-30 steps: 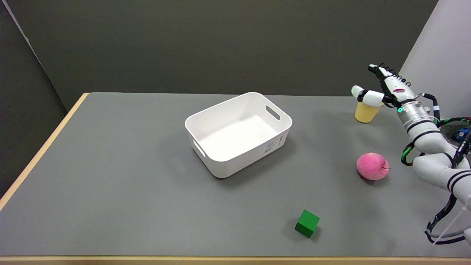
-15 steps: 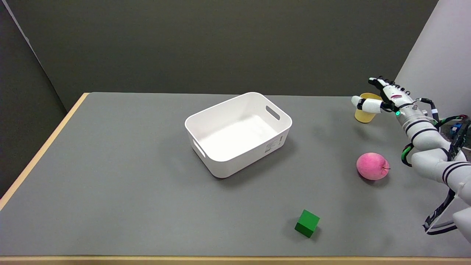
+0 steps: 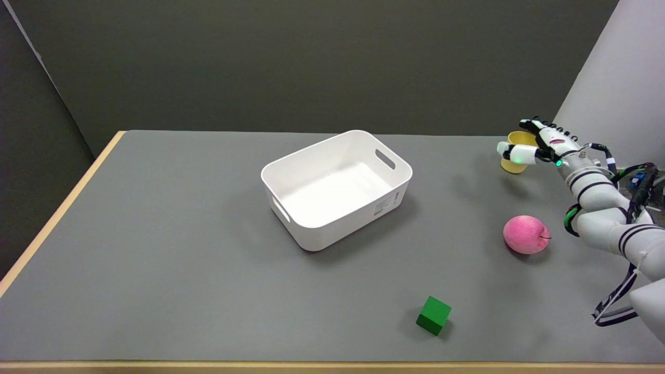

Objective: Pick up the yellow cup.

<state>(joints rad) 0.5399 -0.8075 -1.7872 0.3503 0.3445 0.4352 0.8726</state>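
My right hand (image 3: pixel 537 144) has dropped from above the yellow cup (image 3: pixel 514 162) to its level over the last second, and the arm now sits lower. I see the thumb crossing the cup's near side and the fingers (image 3: pixel 530 124) curving round its far rim; whether they actually press it I cannot tell. The cup stands upright near the desk's (image 3: pixel 156 249) far right corner. A pink peach (image 3: pixel 526 235) lies near the right edge, a green cube (image 3: pixel 434 315) towards the near edge, a white bin (image 3: pixel 336 188) mid-desk.
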